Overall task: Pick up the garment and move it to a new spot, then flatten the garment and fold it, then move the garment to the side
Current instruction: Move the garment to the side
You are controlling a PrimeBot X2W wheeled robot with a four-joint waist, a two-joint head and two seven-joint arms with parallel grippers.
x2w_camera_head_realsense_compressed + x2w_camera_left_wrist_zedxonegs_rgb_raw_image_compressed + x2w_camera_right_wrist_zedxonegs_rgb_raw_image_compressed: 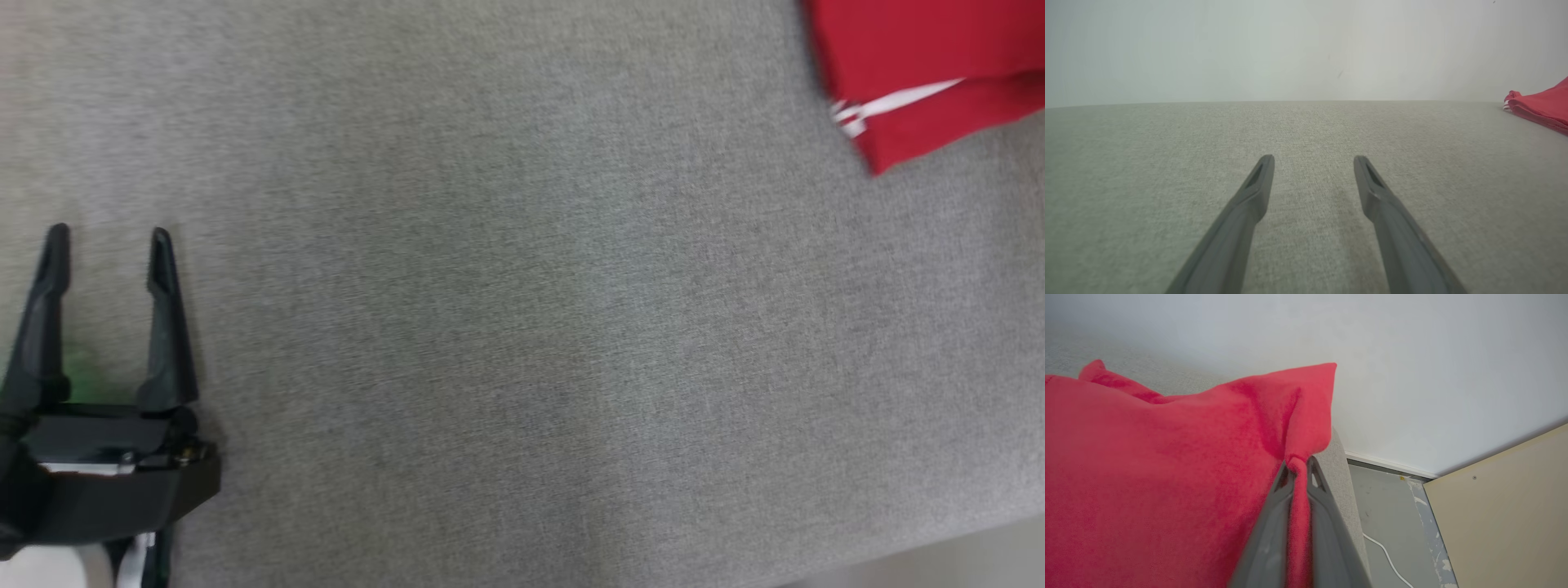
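Right claw [1298,465] clamped on a pinched fold of the red garment [914,65] at the counter's [522,327] far right edge, likely to drag it aside. Left claw [108,238] apart, empty, over the near-left counter, out of the way.

On my feed, a grey woven-fabric counter [522,327] spreads wide under soft, even light. Behind it I see a plain pale wall [1306,49]. Past the counter's edge lie a scuffed grey floor [1392,506], a white skirting strip [1392,463], a thin white cable [1385,551] and a flat beige panel [1506,506].
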